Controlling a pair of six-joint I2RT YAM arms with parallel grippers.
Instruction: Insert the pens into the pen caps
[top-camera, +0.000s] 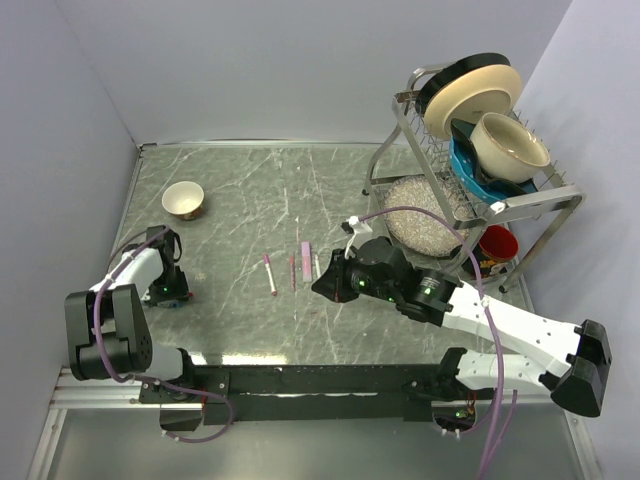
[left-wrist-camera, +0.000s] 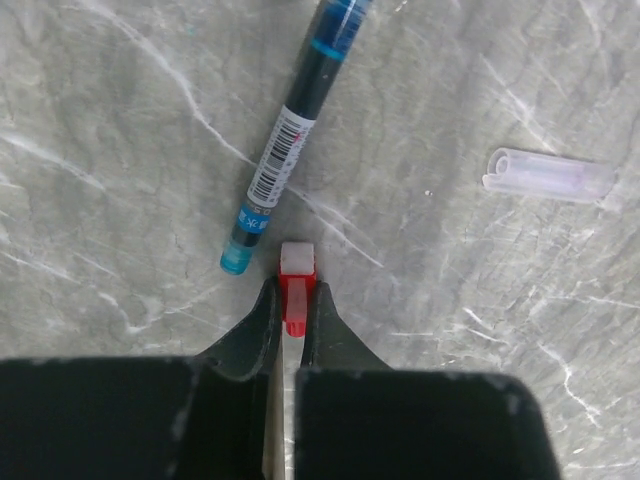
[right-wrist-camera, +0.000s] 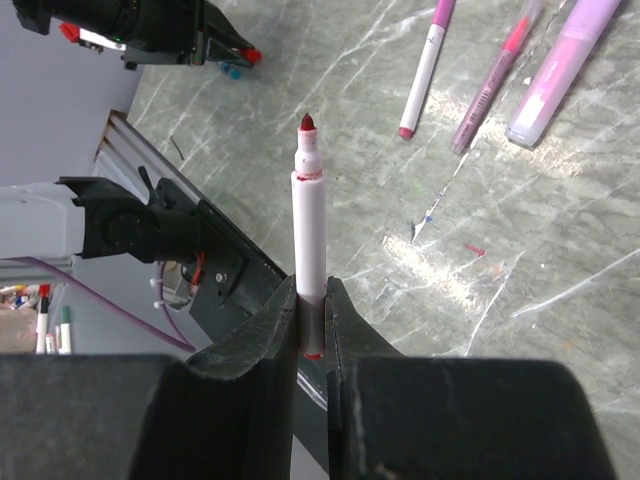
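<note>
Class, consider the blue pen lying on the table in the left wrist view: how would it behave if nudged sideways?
The blue pen is a slim round barrel lying flat, so it would probably roll. It looks like rigid plastic: likely stiff and light.

The blue pen (left-wrist-camera: 318, 75) lying on the table (left-wrist-camera: 120, 150) carries a white label (left-wrist-camera: 280, 160) with a black barcode and a line of red print beside it. The characters are too small to read.

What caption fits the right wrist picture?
Right claw clamps a red-tipped white pen, other pens lying on the table beyond.
</note>
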